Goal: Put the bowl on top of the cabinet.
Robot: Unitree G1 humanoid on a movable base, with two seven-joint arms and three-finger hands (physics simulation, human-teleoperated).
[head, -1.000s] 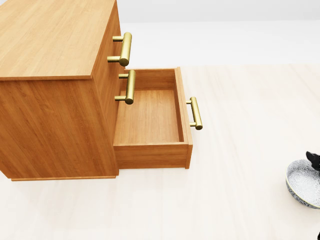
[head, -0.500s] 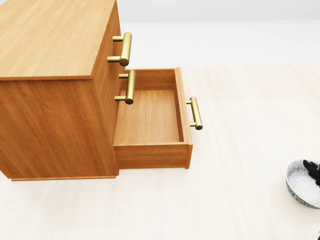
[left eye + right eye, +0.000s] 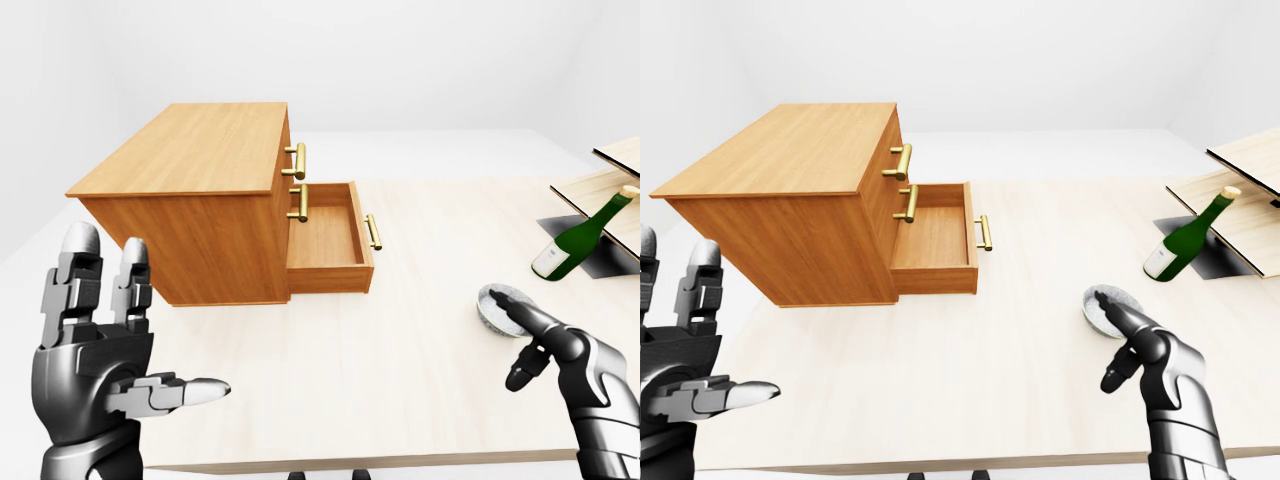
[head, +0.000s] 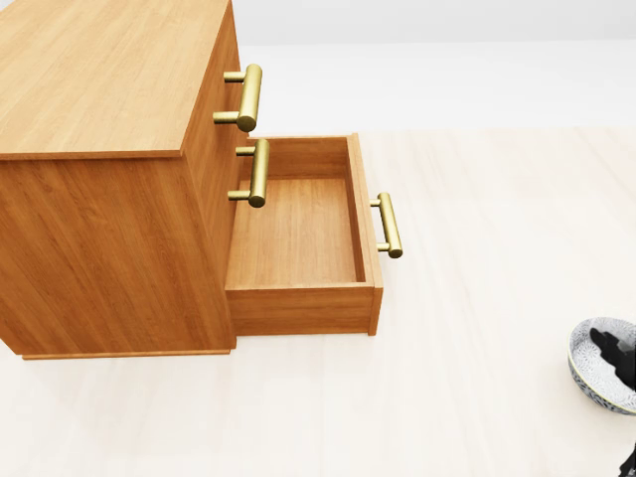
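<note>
Near the right edge of the pale wooden table [image 3: 400,390], well to the right of the cabinet [image 3: 200,165]: the bowl [image 3: 497,303], small, grey-white with a blue-grey pattern, upright on the tabletop, not on the cabinet.

Over the bowl, the right hand [image 3: 552,345], dark metal, spread wide and not closed round anything. One of its fingers [image 3: 520,312] laid across the bowl's near rim and over the hollow (in the head view, a flat black shape over the bowl's inside). Another digit hanging down on the near side, apart from the bowl. Touching the rim or just above it: cannot tell.

At the near left, the left hand [image 3: 95,370], raised, opened wide, two fingers upright and the thumb stretched out to the right. Nothing in it, and well apart from everything on the table.

On the left half of the table, the cabinet, of warm brown wood with a flat top and brass bar handles on its right face. Lowest drawer [image 3: 330,240] pulled out to the right, the two above it shut.

Far right: a green bottle [image 3: 578,240] with a white label, tilted with its neck up and to the right, beside light wooden boards [image 3: 600,185].
</note>
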